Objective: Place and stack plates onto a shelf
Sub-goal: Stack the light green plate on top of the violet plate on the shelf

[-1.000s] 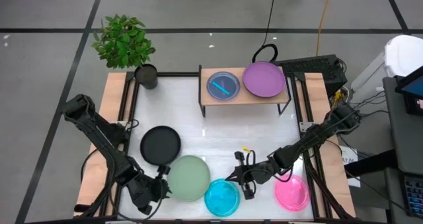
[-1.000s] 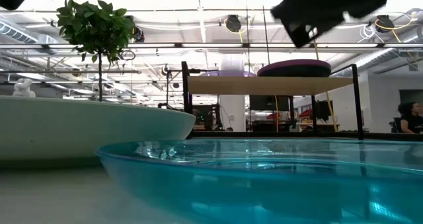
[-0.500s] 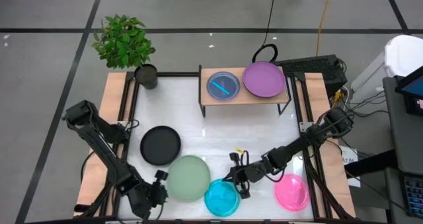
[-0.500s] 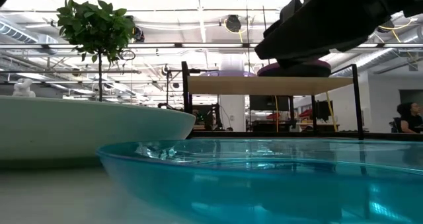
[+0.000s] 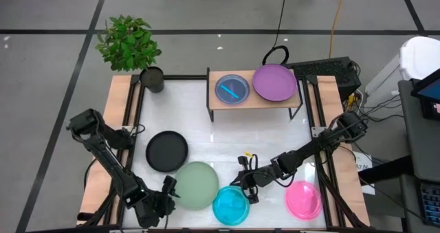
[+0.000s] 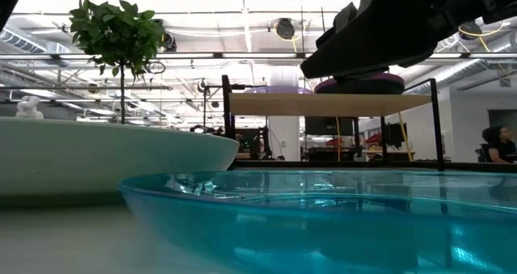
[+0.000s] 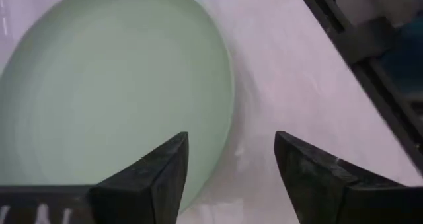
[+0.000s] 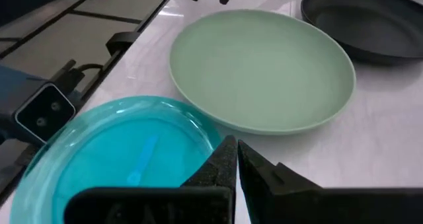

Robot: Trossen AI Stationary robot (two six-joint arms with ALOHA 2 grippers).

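Plates lying flat on the tabletop (image 5: 227,147), four of them toward the near edge: cyan plate (image 5: 230,205) nearest, sage green plate (image 5: 196,185) just beside it, pink plate (image 5: 303,200) off to the right, black plate (image 5: 167,151) a little farther back. Looking light, stiff and smooth, probably plastic, so likely slipping under a loose pinch; shallow upturned rim offering the only real hold, one finger under the lip and one over it.

Left gripper (image 7: 231,178) hovering at the near-left edge of the sage green plate, fingers standing apart and straddling its rim, holding nothing. Right gripper (image 8: 232,159) hanging low over the far edge of the cyan plate, fingers pressed together, carrying nothing.

Farther back, shelf (image 5: 256,99) standing at the far side of the tabletop, already bearing a dark plate with a thin cyan strip across it (image 5: 232,89) on its left half and a purple plate (image 5: 274,82) on its right half. Needing a level carry, probably, and a gentle set-down so a stacked plate seats inside the one below rather than skating off.
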